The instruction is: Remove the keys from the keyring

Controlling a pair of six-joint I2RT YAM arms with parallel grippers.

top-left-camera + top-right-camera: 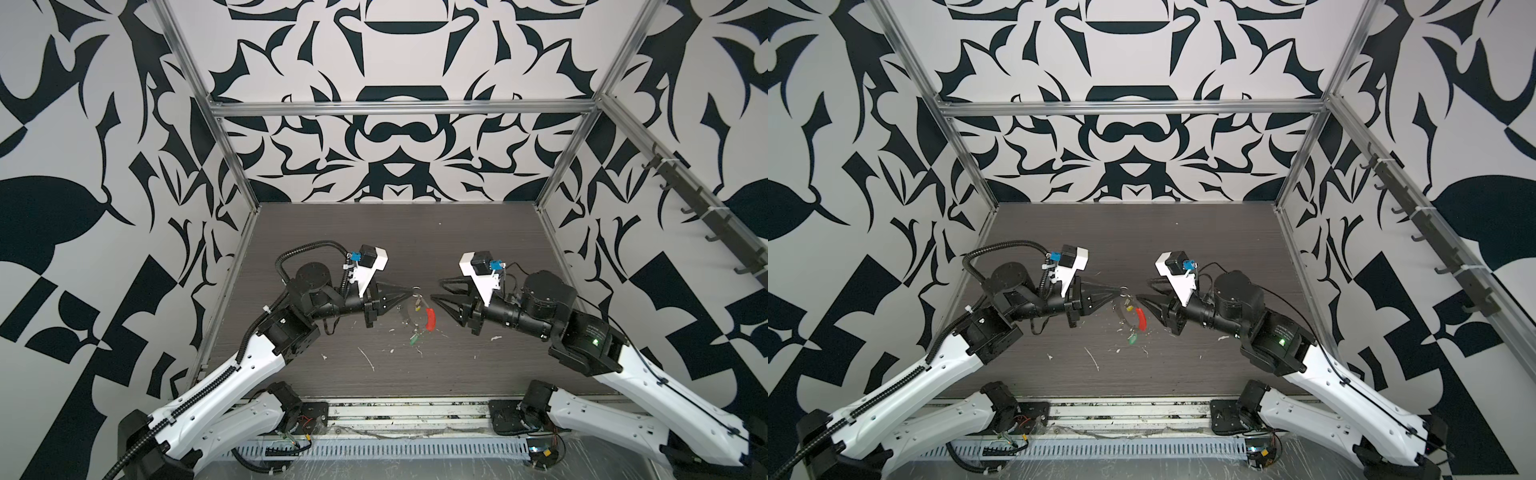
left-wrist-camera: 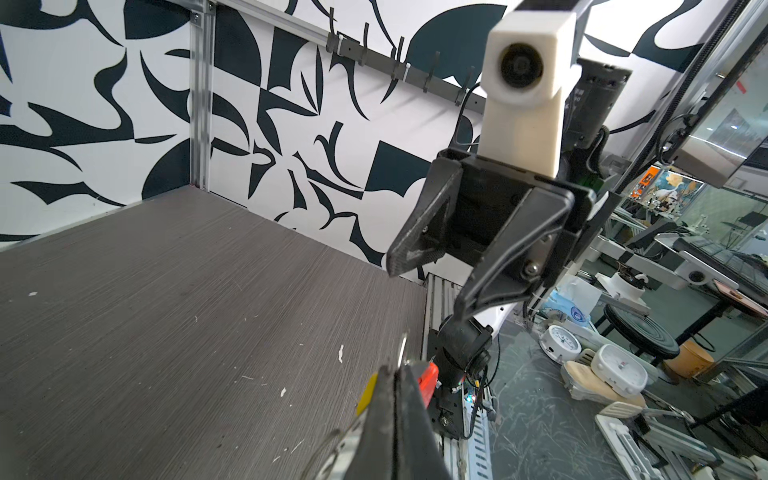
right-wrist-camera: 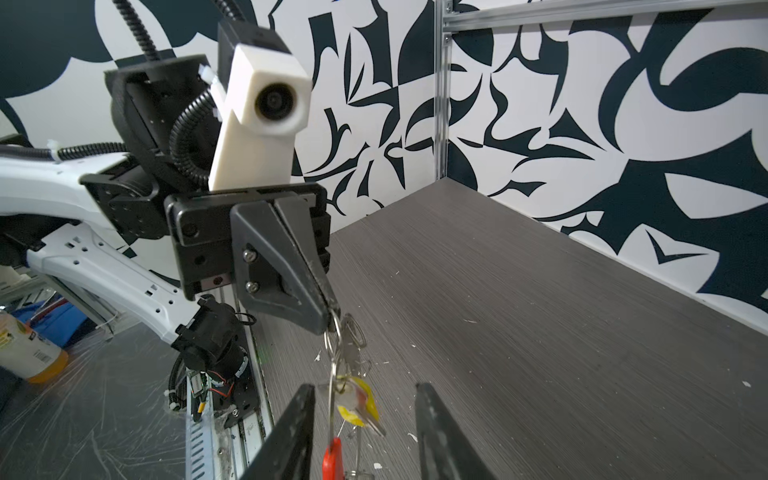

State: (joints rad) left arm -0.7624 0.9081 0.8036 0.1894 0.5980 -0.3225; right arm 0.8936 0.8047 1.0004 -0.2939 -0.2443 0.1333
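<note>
Now the left pincer (image 3: 329, 322) is squeezed shut on the top of the keyring (image 3: 331, 415) and holds it up over the worktop (image 1: 332, 232). The keyring hangs down from the left pincer. The yellow key (image 3: 358, 405) dangles just under that pincer. The red sleeve (image 1: 432, 319) is a bit lower, and the green tag (image 1: 412, 341) is lowest. The right pincer (image 3: 365, 386) faces the left pincer from close by, with its two fingers wide apart.

The left hand (image 1: 1120, 289) pinches the keyring (image 1: 1143, 321).
</note>
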